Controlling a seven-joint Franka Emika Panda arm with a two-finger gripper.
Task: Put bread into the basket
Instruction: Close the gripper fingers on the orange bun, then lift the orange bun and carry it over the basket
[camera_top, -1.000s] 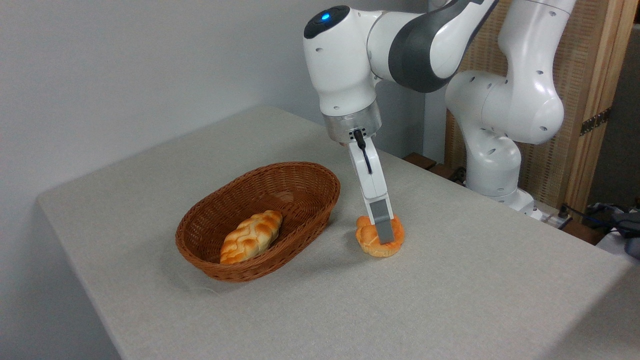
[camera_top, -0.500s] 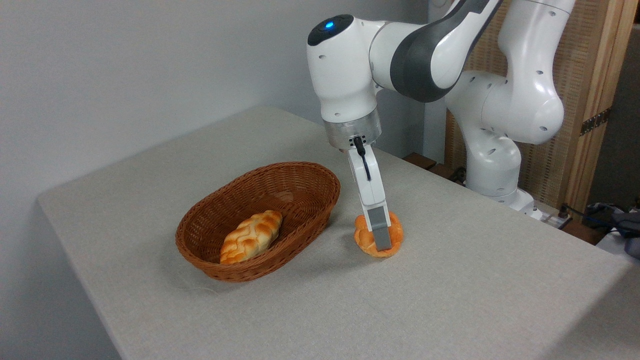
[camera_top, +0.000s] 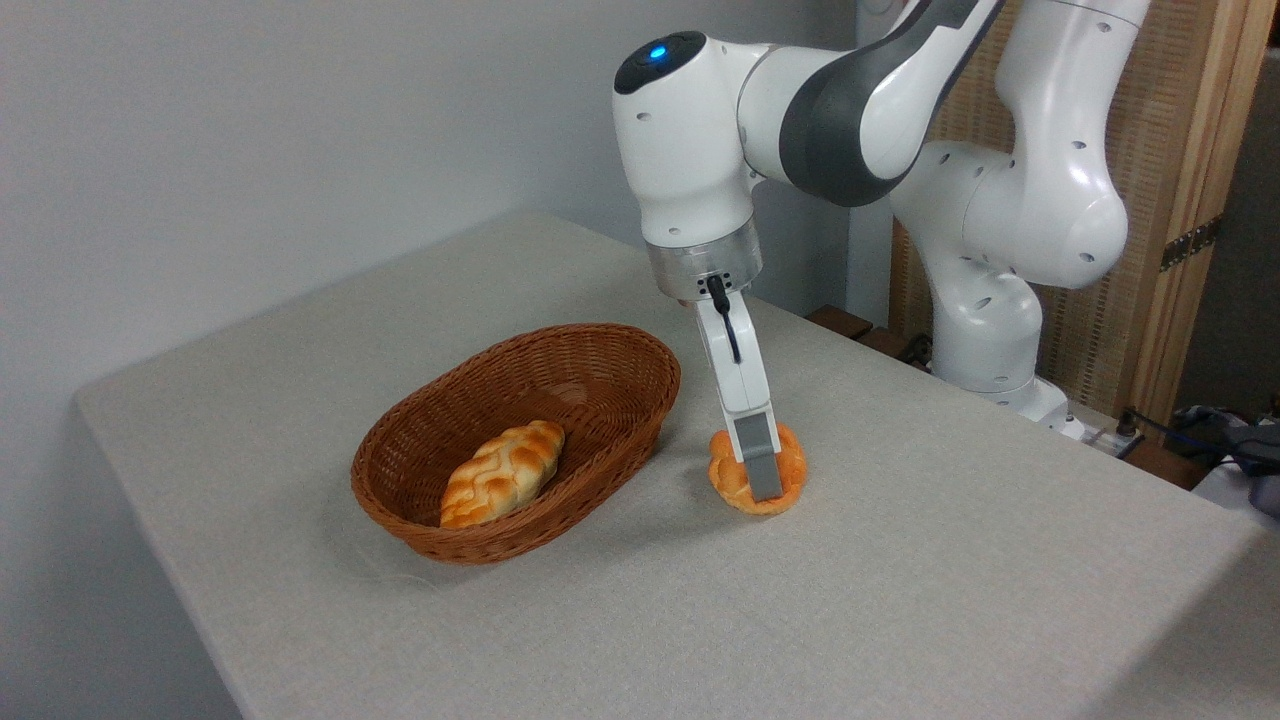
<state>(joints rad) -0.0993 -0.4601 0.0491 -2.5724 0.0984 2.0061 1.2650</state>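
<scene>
Pincer (camera_top: 765, 478) open around bread (camera_top: 735, 478) beside basket (camera_top: 600, 470).

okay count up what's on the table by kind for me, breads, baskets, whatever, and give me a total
Breads: 2, the round knotted bun on the table at the claw and the braided loaf in the basket.
Baskets: 1, the brown wicker basket.
Total: 3 things on the table.

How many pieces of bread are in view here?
2: a braided loaf lying inside the basket, and a round bun on the table just right of it, at the gripper.
</scene>
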